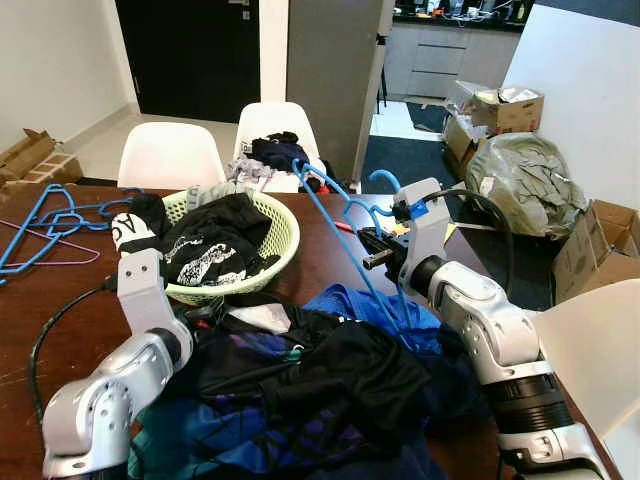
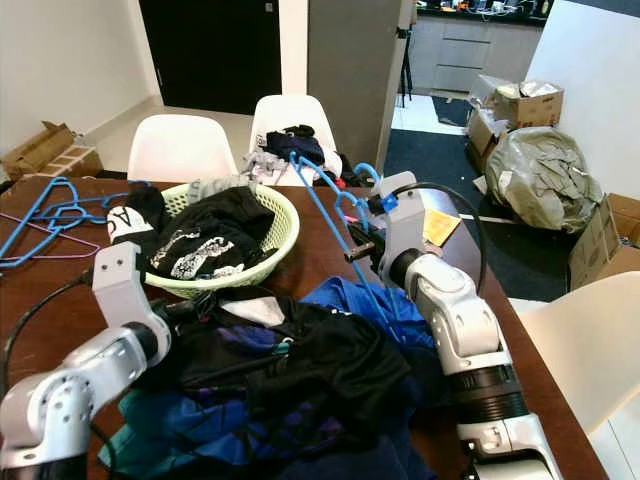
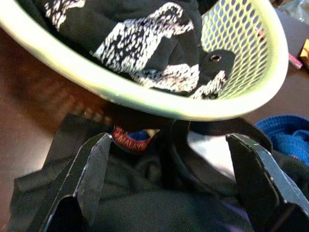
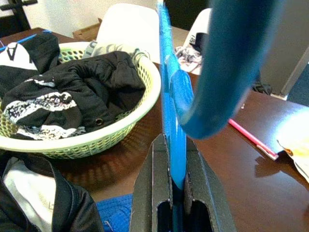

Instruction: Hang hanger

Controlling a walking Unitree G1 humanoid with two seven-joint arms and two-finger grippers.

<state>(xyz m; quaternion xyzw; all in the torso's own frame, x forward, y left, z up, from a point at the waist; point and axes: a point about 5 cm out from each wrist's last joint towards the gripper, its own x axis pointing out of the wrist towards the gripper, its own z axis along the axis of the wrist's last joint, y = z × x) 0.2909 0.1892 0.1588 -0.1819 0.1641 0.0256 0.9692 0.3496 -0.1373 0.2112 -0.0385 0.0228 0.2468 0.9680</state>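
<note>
Green basket (image 1: 285, 235) of dark clothes sits on brown table (image 1: 60, 290), clothes pile (image 1: 320, 390) in front, spare hangers (image 1: 50, 225) at the table's far left. Right gripper (image 4: 173, 169) clamped tight on blue hanger (image 1: 345, 250), raised above the pile beside the basket, arm bent forward. Left gripper (image 3: 169, 164) fingers spread wide, low over black garment (image 3: 145, 203) at the basket rim.

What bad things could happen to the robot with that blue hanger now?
The right hand pinches the blue hanger by one thin bar only, so it might twist or slip out. The hanger's lower end sits down in the clothes pile, so lifting could snag cloth and drag it along. The open left hand hovers right by the green basket and could bump it.
</note>
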